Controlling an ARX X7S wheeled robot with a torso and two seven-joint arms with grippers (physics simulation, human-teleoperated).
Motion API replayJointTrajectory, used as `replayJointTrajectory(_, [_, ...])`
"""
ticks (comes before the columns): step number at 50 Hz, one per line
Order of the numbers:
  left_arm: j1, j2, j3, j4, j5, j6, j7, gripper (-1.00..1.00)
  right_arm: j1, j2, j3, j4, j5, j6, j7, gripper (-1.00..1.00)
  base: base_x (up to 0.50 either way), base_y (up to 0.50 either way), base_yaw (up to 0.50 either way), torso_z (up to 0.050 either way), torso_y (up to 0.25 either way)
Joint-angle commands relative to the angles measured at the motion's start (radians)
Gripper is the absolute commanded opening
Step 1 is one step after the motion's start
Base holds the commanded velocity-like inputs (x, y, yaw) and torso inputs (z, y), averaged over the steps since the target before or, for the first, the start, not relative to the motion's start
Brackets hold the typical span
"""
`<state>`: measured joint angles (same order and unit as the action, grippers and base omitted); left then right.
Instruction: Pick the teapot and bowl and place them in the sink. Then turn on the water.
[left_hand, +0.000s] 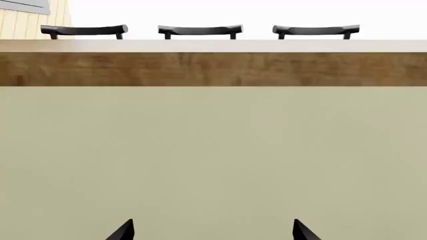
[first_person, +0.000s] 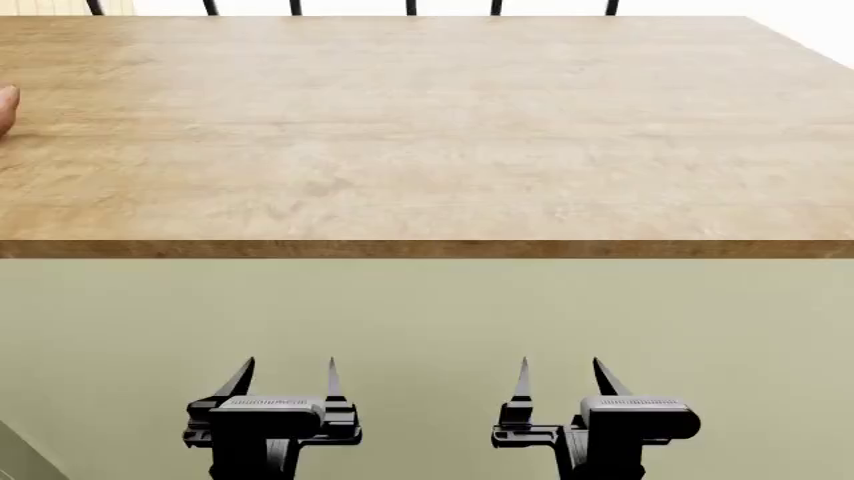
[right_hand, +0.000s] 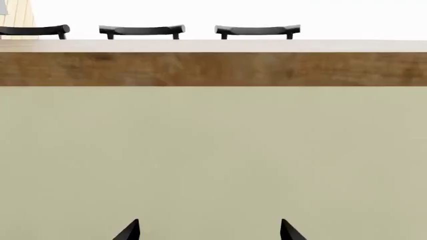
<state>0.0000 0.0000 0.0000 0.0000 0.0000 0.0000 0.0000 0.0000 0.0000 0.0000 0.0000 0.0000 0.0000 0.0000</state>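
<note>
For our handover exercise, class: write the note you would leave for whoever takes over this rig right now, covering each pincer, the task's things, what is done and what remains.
Left pincer: open, empty, held low in front of the pale green counter front.
Right pincer: open, empty, same height.
Wooden countertop: bare in view, apart from a sliver of something orange-brown at the head view's left edge; too little shows to identify it.
Teapot, bowl, sink, tap: not in any view.
Black chairs stand behind the counter.
Done: nothing that can be seen.
Left: find both items, put them in the sink, turn on the water.

both pincers (left (first_person: 291, 372), right (first_person: 558, 372)) gape before wooden counter (first_person: 427, 130).
</note>
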Motion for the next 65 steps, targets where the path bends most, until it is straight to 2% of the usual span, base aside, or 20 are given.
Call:
replayJointTrajectory(1, [-0.001,-0.016,0.019,-0.001,-0.016,-0.001,-0.018,1.0,-0.001,0.016,-0.021,-0.002,0.012,-0.005,0.021,1.0,0.0,0.0,0.0,0.0,0.0])
replayJointTrajectory(5, [-0.006,-0.03,0.036,-0.011,-0.035,-0.001,-0.034,1.0,0.001,0.033,-0.047,-0.003,0.01,-0.008,0.042,1.0,0.0,0.04,0.0,0.0,0.0])
replayJointTrajectory(34, [-0.014,-0.079,0.09,-0.007,-0.094,-0.019,-0.084,1.0,0.005,0.079,-0.098,-0.018,0.066,0.012,0.087,1.0,-0.09,0.5,0.0,0.0,0.0])
replayJointTrajectory(37, [-0.015,-0.084,0.081,0.045,-0.126,-0.085,-0.089,1.0,-0.005,0.083,-0.095,-0.086,0.095,0.078,0.087,1.0,-0.03,0.17,0.0,0.0,0.0])
replayJointTrajectory(40, [-0.009,-0.095,0.074,0.166,-0.166,-0.212,-0.099,1.0,-0.028,0.105,-0.104,-0.224,0.119,0.2,0.082,1.0,0.0,0.0,0.0,0.0,0.0])
replayJointTrajectory(46, [0.003,-0.138,0.051,0.538,-0.286,-0.557,-0.137,1.0,-0.043,0.176,-0.103,-0.591,0.175,0.539,0.086,1.0,0.0,0.0,0.0,0.0,0.0])
replayJointTrajectory(50, [-0.082,-0.153,-0.052,0.797,-0.49,-0.915,-0.194,1.0,0.003,0.221,-0.048,-0.865,0.285,0.849,0.087,1.0,0.0,0.0,0.0,0.0,0.0])
replayJointTrajectory(53, [-0.204,-0.162,-0.169,0.954,-0.663,-1.193,-0.256,1.0,0.101,0.239,0.058,-1.046,0.456,1.125,0.115,1.0,0.0,0.0,0.0,0.0,0.0])
replayJointTrajectory(54, [-0.253,-0.155,-0.22,0.989,-0.727,-1.287,-0.277,1.0,0.138,0.321,0.076,-1.047,0.606,1.133,0.252,1.0,0.0,0.0,0.0,0.0,0.0])
replayJointTrajectory(56, [-0.398,-0.103,-0.393,1.036,-0.919,-1.543,-0.321,1.0,0.255,0.49,0.131,-1.047,0.906,1.139,0.552,1.0,0.0,0.0,0.0,0.0,0.0])
replayJointTrajectory(58, [-0.517,-0.195,-0.465,0.903,-1.219,-1.568,-0.621,1.0,0.4,0.595,0.144,-1.03,1.206,1.143,0.85,1.0,0.0,0.0,0.0,0.0,0.0])
replayJointTrajectory(60, [-0.626,-0.332,-0.363,0.793,-1.519,-1.466,-0.921,1.0,0.543,0.682,0.094,-1.0,1.506,1.107,1.01,1.0,0.0,0.0,0.0,0.0,0.0])
replayJointTrajectory(62, [-0.74,-0.431,-0.25,0.729,-1.819,-1.369,-1.214,1.0,0.669,0.74,0.047,-0.956,1.806,1.069,1.092,1.0,0.0,0.0,0.0,0.0,0.0])
replayJointTrajectory(63, [-0.791,-0.461,-0.21,0.706,-1.969,-1.34,-1.256,1.0,0.713,0.758,0.032,-0.937,1.895,1.056,1.111,1.0,0.0,0.0,0.0,0.0,0.0])
replayJointTrajectory(65, [-0.906,-0.508,-0.13,0.662,-2.047,-1.301,-1.317,1.0,0.803,0.792,0.004,-0.896,1.958,1.041,1.141,1.0,0.0,0.0,0.0,0.0,0.0])
